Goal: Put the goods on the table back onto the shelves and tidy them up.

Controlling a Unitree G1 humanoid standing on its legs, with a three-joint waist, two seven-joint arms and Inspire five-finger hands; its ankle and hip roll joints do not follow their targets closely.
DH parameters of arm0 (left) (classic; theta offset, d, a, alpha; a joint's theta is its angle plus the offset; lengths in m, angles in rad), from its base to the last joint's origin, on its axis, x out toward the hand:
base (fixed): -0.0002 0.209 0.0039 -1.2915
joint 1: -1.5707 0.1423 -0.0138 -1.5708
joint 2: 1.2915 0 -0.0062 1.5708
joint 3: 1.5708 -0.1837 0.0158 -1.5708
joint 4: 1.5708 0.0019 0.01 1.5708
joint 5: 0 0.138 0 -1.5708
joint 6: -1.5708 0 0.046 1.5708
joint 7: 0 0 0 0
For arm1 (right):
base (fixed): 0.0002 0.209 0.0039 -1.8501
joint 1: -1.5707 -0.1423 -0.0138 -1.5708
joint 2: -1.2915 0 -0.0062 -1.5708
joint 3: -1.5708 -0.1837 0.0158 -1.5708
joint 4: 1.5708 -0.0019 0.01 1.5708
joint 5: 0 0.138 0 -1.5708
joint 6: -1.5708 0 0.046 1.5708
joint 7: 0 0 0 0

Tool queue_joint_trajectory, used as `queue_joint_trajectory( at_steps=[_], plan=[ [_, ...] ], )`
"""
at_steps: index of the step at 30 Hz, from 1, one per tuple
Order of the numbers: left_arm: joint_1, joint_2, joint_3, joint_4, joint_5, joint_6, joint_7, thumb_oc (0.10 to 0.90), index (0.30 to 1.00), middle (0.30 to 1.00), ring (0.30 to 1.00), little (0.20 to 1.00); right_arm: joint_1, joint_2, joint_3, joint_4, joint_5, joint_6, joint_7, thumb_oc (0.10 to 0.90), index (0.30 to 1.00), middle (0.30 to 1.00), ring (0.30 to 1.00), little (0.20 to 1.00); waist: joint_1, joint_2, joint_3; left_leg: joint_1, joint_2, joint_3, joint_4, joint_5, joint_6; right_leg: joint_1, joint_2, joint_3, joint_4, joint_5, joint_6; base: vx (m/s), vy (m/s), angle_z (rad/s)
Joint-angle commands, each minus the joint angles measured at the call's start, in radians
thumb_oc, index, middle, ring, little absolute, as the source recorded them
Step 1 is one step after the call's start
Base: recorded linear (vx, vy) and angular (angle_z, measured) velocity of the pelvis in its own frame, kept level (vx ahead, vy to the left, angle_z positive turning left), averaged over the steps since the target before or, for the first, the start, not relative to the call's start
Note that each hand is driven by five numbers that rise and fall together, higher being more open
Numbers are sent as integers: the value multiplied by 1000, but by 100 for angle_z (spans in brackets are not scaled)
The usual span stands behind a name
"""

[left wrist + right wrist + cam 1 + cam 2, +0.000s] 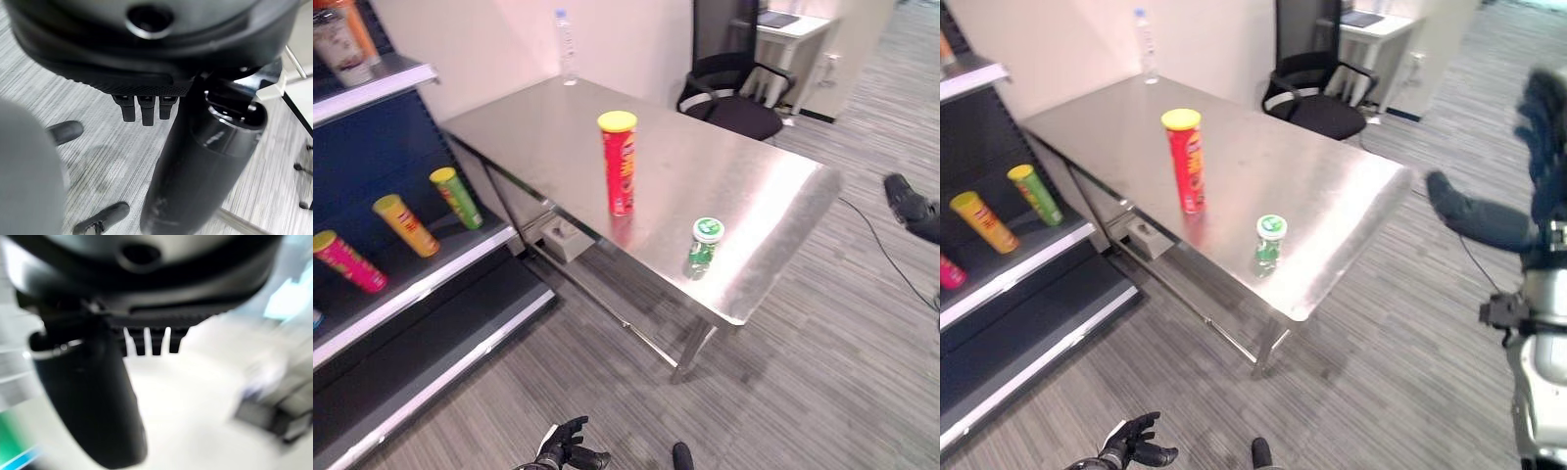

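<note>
Red can [620, 163] and green jar [704, 247] on table [773, 196], well apart from both empty, loose-fingered hands [1132, 443] [1542, 137].

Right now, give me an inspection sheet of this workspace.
Surface: steel table, bare apart from three items.
Job's things: red tube can upright mid-table; small green jar near the front edge; clear bottle at the far corner.
Shelves: shelf holds yellow, green and pink cans lying tilted.
Clutter: grey box under the table.
Hands: left hand low, holding nothing; right hand raised, open, empty.
Cables: thin black one on the carpet.
Surroundings: black office chair, white desk, striped carpet.
</note>
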Motion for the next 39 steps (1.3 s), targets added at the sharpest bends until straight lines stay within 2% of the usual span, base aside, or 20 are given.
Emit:
queue_joint_trajectory(
  at_steps=[1, 3, 7, 17, 29, 39],
  plan=[
    [-70, 60, -10, 10, -3, -56, -28, 800, 900, 900, 900, 900, -64, -48, -31, -8, 95, -36, 90, 800, 900, 900, 900, 900, 23, -75, 7, 44, 20, 56, 4, -62, -59, 91, -34, -61, 57, -182, 67, 23, -25, 21],
    [-59, 58, -16, 9, -8, -56, -40, 800, 900, 900, 900, 900, -71, -61, 22, 1, 108, -7, 132, 800, 900, 900, 900, 900, 37, -78, 4, 49, 20, 49, 4, -68, -61, 107, -33, -73, 53, -189, 66, 28, -25, 19],
    [-53, 55, -17, 7, -7, -55, -44, 800, 900, 900, 900, 900, -80, -46, 103, 51, 79, 25, 150, 800, 900, 900, 900, 900, 52, -80, 4, 43, 21, 35, 4, -62, -61, 112, -34, -87, 51, -189, 64, -7, -15, 5],
    [-60, 52, -7, 20, -4, -54, -42, 800, 900, 900, 900, 900, -48, -17, 135, 119, -35, 60, 136, 800, 900, 900, 900, 900, 63, -83, 9, 36, 20, 18, 4, -61, -62, 121, -37, -104, 47, -189, 61, 2, -4, 5],
    [-73, 57, -7, 20, 0, -42, -36, 800, 900, 900, 900, 900, -57, 111, 244, 198, -136, 86, 90, 800, 900, 900, 900, 900, 83, -84, 20, 26, 18, -1, 4, -61, -59, 121, -41, -122, 42, -187, 58, 7, -1, 3],
    [-73, 58, -7, 18, 1, -39, -25, 800, 900, 900, 900, 900, -80, 124, 241, 235, -230, 89, 13, 800, 900, 900, 900, 900, 93, -85, 23, 25, 16, -10, 4, -65, -55, 129, -42, -129, 34, -189, 57, 10, -2, 4]
  ],
)
